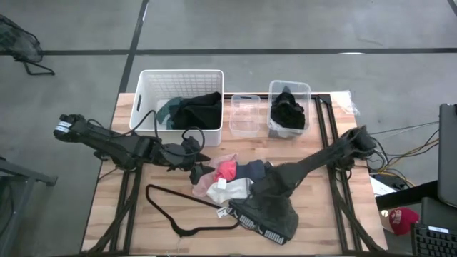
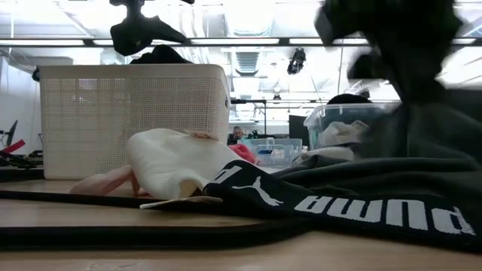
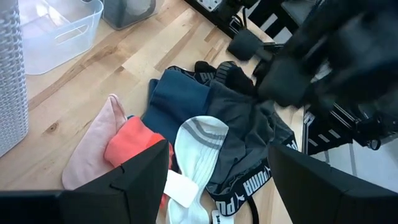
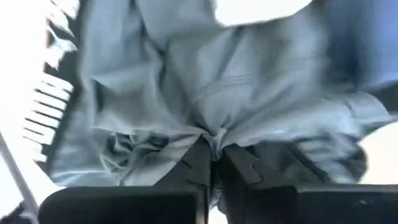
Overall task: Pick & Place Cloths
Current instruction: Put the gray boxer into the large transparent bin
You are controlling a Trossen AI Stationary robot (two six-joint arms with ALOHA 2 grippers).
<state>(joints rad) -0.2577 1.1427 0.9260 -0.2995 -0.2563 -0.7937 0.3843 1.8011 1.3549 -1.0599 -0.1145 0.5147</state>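
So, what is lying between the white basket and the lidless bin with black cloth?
In the high view, a small clear container sits between the white basket and the bin.

Wood, plastic and cloth on show

A matt, grained wooden table (image 1: 143, 221) is being covered by soft cloths (image 1: 235, 178); a perforated white plastic basket (image 1: 146, 89) and glossy clear plastic bins (image 1: 245, 114) are being seen behind, and matt grey cloth (image 4: 211, 93) is being pinched by the right gripper (image 4: 212, 163).
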